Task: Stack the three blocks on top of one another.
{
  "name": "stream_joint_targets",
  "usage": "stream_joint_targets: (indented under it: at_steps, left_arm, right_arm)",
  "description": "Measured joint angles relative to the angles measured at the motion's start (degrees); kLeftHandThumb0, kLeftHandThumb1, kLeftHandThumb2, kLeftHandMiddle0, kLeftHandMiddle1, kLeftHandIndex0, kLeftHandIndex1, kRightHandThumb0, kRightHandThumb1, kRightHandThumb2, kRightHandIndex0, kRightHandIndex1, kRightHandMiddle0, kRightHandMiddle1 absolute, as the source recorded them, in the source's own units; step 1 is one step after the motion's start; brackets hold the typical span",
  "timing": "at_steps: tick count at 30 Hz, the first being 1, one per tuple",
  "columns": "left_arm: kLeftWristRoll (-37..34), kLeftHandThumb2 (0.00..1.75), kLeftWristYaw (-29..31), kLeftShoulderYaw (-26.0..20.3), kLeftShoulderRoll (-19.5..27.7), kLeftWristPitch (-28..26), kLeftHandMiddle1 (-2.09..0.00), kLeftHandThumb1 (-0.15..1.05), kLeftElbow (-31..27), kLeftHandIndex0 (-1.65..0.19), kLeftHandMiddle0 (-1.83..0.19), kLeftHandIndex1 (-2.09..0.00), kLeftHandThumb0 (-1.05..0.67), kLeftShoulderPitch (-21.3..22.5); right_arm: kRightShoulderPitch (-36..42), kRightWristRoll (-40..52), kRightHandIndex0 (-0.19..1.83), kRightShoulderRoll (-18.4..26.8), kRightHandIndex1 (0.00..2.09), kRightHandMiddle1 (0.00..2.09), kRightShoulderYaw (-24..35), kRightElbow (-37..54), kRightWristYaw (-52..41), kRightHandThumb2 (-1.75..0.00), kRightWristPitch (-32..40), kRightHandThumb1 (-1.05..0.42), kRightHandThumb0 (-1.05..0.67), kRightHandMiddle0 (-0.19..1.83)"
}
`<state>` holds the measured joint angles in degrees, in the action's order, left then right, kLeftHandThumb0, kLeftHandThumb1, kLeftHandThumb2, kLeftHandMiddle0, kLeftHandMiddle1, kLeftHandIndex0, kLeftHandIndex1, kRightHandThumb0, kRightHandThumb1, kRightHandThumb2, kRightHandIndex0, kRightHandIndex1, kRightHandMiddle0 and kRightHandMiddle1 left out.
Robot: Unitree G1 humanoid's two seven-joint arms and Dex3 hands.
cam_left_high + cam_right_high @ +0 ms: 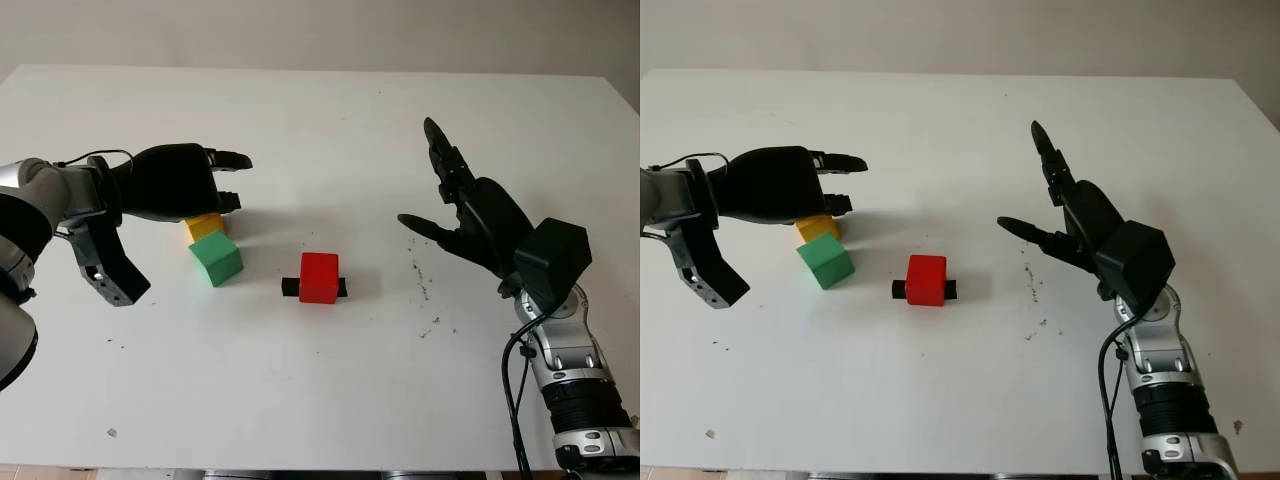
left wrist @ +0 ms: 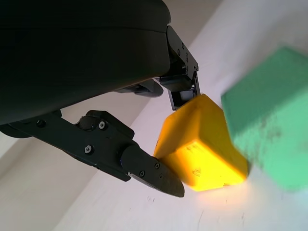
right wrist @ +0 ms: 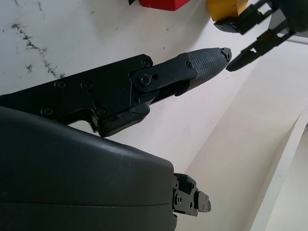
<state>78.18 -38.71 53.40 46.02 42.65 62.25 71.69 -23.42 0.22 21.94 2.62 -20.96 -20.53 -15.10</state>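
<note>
The yellow block (image 1: 204, 225) sits on the white table (image 1: 330, 110), half hidden under my left hand (image 1: 226, 190). In the left wrist view the thumb (image 2: 154, 173) and a finger (image 2: 183, 94) are above the yellow block (image 2: 202, 139), with nothing between them, and the block is still on the table. The green block (image 1: 216, 258) stands just in front of the yellow one, touching it. The red block (image 1: 319, 276) stands alone mid-table on a short black strip (image 1: 290, 287). My right hand (image 1: 420, 175) hovers open to the right of the red block, holding nothing.
Dark scuff marks (image 1: 421, 283) speckle the table between the red block and my right arm. The table's far edge (image 1: 300, 70) meets a pale wall.
</note>
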Motion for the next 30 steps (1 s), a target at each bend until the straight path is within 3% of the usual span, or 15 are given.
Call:
stream_joint_targets:
  at_steps: [2, 5, 7, 11, 19, 30]
  left_arm:
    - [-7.2, 0.06, 8.3, -3.7, 0.0, 2.8, -0.08, 0.85, 0.2, -0.59, -0.39, -0.99, -0.33, -0.3]
    - [-19.6, 0.07, 25.5, -10.4, 0.0, 5.3, -0.08, 0.89, 0.4, -0.58, -0.39, -0.97, -0.31, -0.7]
    - [-25.3, 0.07, 34.4, -13.9, 0.3, 4.5, -0.07, 0.9, -1.2, -0.57, -0.39, -0.96, -0.29, -1.7]
    - [-31.8, 0.06, 45.2, -19.0, 0.5, -0.8, -0.06, 0.92, -4.1, -0.52, -0.38, -1.03, -0.28, -3.4]
    - [-35.2, 0.06, 52.7, -24.8, 1.0, -11.9, -0.04, 0.95, -5.0, -0.51, -0.33, -1.0, -0.26, -3.5]
    - [-36.8, 0.06, 54.8, -27.6, 1.2, -14.1, -0.04, 0.97, -4.9, -0.45, -0.28, -1.1, -0.3, -3.5]
  right_arm:
    - [0.0, -0.3, -0.19, 0.0, 0.0, 0.05, 0.0, 0.0, 0.2, -0.09, 0.0, -1.05, -0.74, -0.13]
    - [0.0, -0.5, -0.19, 0.0, 0.0, 0.05, -0.1, 0.0, 0.3, -0.09, 0.2, -1.05, -0.72, -0.13]
    - [0.0, -0.5, -0.19, -0.1, 0.0, 0.05, -0.2, 0.0, 0.3, -0.09, 0.3, -1.05, -0.72, -0.14]
    - [-0.1, -0.5, -0.19, -0.1, 0.0, 0.05, -0.4, -0.2, 0.3, -0.08, 0.3, -1.05, -0.72, -0.13]
    - [0.0, -0.8, -0.19, -0.1, 0.0, 0.06, -0.5, -0.2, 0.6, -0.08, 0.3, -1.05, -0.74, -0.13]
    - [0.1, -2.1, -0.19, -0.1, 0.03, 0.05, -0.6, -0.3, 1.5, -0.09, 0.0, -1.05, -0.76, -0.12]
